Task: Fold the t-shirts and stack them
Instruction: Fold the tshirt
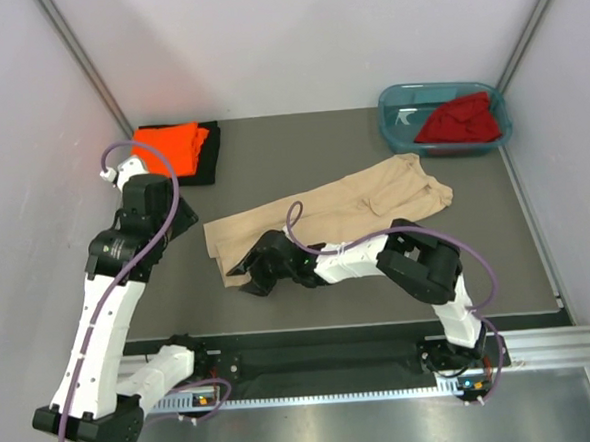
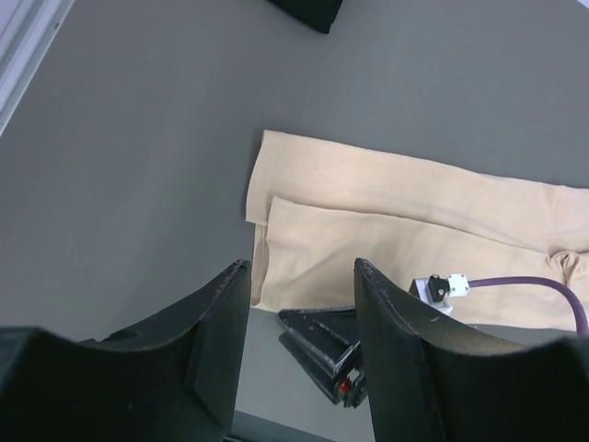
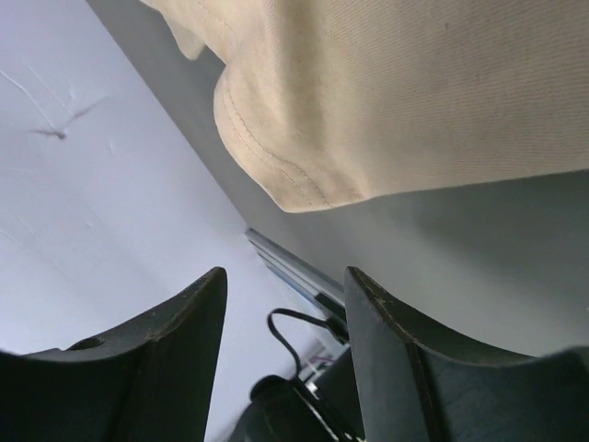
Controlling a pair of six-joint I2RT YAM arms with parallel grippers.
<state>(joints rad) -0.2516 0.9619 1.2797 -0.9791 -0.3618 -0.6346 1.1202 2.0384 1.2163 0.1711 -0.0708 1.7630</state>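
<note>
Okay, we see the right gripper (image 3: 285,274) at 6 o'clock, fingers apart and empty, low beside the near-left hem of the beige trousers, which lie folded lengthwise mid-table. Left gripper (image 2: 301,267) is at 9 o'clock, fingers apart, holding nothing. Orange t-shirt (image 1: 170,143) sits on the black t-shirt (image 1: 206,164) at 11 o'clock. Dark red t-shirt (image 1: 459,121) is in the teal tub (image 1: 393,110) at 1 o'clock.

A teal plastic tub (image 1: 437,86) is sitting at the far right corner of the dark grey tabletop (image 1: 301,150), near the right wall. A ribbed aluminium rail (image 1: 543,346) is running along the near edge, and white panels (image 1: 294,41) are enclosing three sides.
</note>
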